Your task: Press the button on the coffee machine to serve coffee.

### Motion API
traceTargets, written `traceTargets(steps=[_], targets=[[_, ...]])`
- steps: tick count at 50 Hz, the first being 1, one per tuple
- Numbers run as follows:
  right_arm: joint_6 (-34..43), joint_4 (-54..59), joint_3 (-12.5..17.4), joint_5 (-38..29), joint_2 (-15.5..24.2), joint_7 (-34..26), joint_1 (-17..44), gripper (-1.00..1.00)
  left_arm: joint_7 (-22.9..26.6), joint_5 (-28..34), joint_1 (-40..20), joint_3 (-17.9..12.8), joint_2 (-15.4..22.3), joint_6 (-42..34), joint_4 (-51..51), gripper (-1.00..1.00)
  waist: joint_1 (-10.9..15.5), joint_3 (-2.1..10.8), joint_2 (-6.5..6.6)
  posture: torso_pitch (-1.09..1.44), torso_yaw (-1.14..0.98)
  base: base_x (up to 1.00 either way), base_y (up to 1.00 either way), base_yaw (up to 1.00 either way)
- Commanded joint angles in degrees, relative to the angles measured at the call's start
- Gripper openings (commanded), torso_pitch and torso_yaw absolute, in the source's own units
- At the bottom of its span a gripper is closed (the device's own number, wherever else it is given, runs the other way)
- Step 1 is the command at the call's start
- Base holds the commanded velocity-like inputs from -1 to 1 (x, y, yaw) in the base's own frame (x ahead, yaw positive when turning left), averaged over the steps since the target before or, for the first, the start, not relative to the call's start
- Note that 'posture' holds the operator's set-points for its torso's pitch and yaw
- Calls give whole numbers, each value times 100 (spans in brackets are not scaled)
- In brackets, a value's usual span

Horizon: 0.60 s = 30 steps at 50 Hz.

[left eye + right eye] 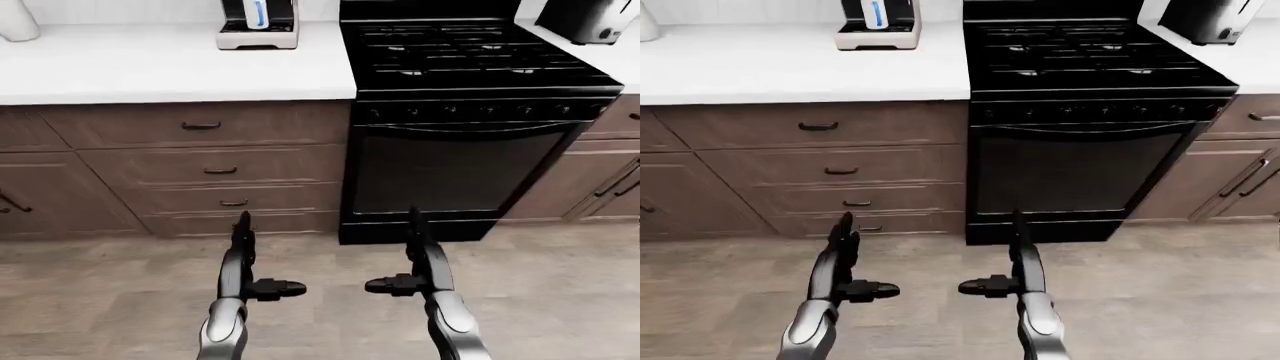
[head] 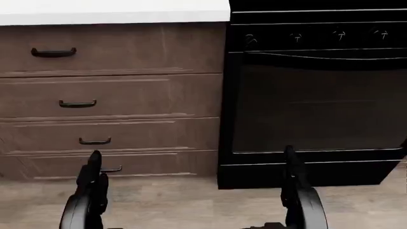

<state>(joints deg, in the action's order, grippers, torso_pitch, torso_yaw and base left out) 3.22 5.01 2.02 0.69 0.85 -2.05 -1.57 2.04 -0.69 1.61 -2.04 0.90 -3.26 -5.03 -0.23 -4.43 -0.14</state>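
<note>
Coffee machine point(image 1: 258, 24) top cropped; button unseen.

Pretty standard kitchen here: a white countertop point(image 1: 150, 64) runs across the top left of the left-eye view, over brown drawers point(image 1: 200, 169) with little dark handles. Right next to it sits a black gas stove point(image 1: 470, 112) with burner grates on top, a row of knobs and a dark oven door underneath. There's a toaster point(image 1: 590, 19) on the counter at the top right, a white container point(image 1: 15, 19) cut off at the top left, and a grey wood-look floor point(image 1: 320, 255) below.
</note>
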Motion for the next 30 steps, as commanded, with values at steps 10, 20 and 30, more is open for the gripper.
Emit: traceTargets(steps=[10,20,30], targets=[[-287,-627,20,-17,15,34,92,100,71,-46,-146,2,15,334,427,100,48,422,-40,0,0,0,0,0],[143,-1052,53,-77,58,99,285,100,-21,-140,-422,-147,81,394,119,100,51,504,-28,0,0,0,0,0],[1827,-2290,362,-51,325,142,1035,100,-211,-568,-1229,-262,188,-1251,1303,100,56,549,-34,0,0,0,0,0]])
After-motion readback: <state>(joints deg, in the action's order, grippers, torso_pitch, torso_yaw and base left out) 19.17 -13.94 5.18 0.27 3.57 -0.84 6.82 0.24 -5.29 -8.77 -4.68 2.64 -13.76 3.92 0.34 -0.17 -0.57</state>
